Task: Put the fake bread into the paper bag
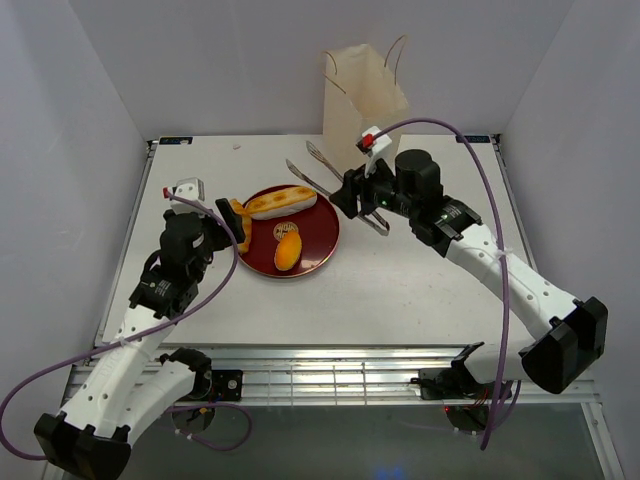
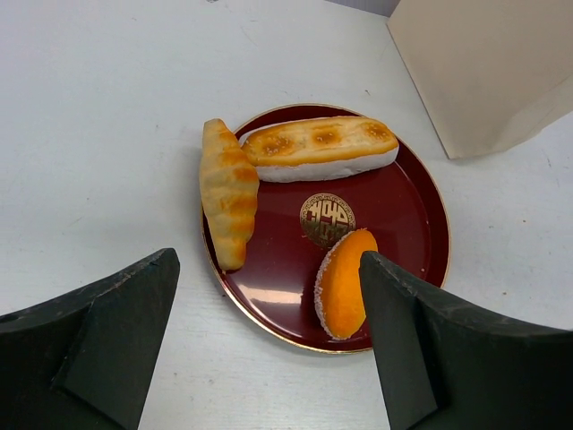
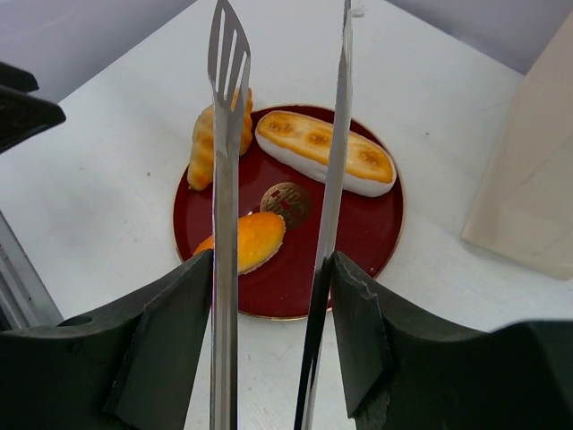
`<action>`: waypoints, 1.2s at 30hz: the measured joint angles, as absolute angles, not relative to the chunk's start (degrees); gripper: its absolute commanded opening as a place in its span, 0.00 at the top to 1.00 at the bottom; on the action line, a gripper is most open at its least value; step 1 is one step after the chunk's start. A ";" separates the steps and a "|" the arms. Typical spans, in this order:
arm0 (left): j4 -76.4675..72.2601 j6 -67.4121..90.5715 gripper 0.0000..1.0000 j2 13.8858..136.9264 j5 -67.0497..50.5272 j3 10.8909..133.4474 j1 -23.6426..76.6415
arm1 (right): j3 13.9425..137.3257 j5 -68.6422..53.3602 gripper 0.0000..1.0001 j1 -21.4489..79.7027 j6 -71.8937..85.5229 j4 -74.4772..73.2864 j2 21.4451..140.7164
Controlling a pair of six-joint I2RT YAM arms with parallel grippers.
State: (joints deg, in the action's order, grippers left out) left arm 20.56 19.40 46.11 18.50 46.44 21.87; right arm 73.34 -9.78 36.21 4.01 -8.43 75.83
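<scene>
Black fingers (image 3: 170, 349) of the right gripper (image 3: 269, 349) clamp a pair of metal tongs (image 3: 224, 179), whose two blades stand slightly apart above a dark red plate (image 3: 367, 242). All three pieces of fake bread (image 1: 283, 203) lie on that plate. A long roll (image 2: 318, 148) sits at its far side, a ridged piece (image 2: 228, 193) overhangs the left rim, and a small oval (image 2: 345, 282) lies toward the near rim. The left wrist camera shows the left gripper (image 2: 269, 349) spread wide by the plate's edge, with nothing between its fingers. Only the overhead view takes in the whole paper bag (image 1: 362, 95), upright with both loop handles at the far edge of the table (image 1: 400, 290), beyond the plate. The wrist cameras catch just part of its wall.
</scene>
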 measured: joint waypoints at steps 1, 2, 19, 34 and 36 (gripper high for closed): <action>20.56 19.42 0.08 45.93 18.68 46.44 21.87 | 72.60 -9.85 0.41 36.86 4.08 -8.32 75.85; 20.56 19.51 0.08 45.74 18.79 46.44 21.87 | 71.99 -9.98 0.41 37.43 4.10 -8.27 75.92; 20.56 19.66 0.08 45.08 19.53 46.44 21.87 | 70.50 -10.96 0.38 46.41 8.47 -3.16 88.75; 20.56 20.23 0.08 44.23 20.18 46.44 21.87 | 77.47 -9.15 0.37 50.65 13.58 -0.64 100.29; 20.56 20.25 0.08 44.07 20.18 46.44 21.87 | 77.47 -8.49 0.37 50.65 15.14 0.19 100.95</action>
State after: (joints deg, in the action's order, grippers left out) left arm 20.56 20.25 44.07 20.18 46.44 21.87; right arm 77.47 -8.49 50.65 15.14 0.19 100.95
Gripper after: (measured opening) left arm 0.922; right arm 0.629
